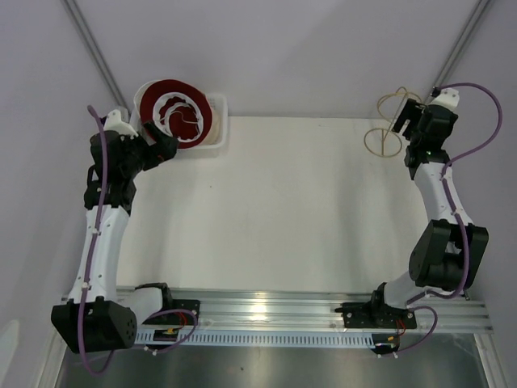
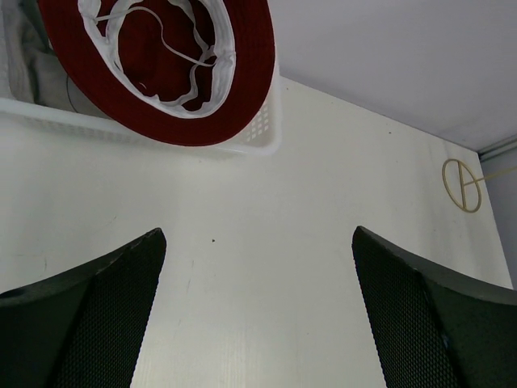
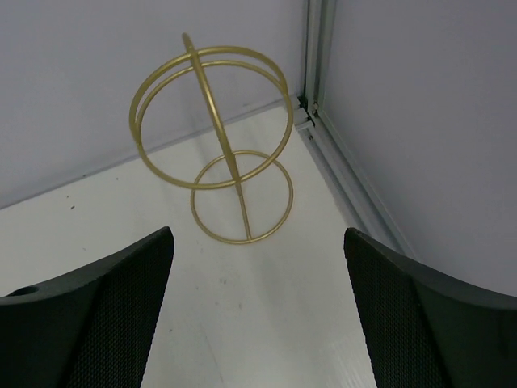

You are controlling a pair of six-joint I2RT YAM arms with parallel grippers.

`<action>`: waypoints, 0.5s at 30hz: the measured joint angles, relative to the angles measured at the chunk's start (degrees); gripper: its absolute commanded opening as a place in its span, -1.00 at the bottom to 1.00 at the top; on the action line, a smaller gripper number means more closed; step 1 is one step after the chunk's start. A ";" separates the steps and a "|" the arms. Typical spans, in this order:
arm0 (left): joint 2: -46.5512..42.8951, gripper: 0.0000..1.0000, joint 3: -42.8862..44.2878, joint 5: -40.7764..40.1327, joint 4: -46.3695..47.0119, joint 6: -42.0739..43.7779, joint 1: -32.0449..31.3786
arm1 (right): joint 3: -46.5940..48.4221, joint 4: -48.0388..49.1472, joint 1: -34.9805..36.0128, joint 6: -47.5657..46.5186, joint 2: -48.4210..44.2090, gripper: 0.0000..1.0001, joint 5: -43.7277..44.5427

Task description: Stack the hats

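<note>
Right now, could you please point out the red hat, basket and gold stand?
red hat (image 2: 254, 65), left wrist view, brim
basket (image 2: 262, 133), left wrist view, corner wall
gold stand (image 3: 245, 237), right wrist view, base ring

A white mesh basket sits at the table's far left corner; a gold wire stand stands upright at its far right corner.

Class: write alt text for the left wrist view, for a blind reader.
A dark red hat lies upside down on a white basket at top left. Below, the open left tool hangs over the table.
</note>
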 measured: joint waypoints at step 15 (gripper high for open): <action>-4.46 0.99 -0.46 1.88 -1.40 6.43 0.00 | 15.74 -0.04 -2.75 -3.65 17.16 0.48 -9.53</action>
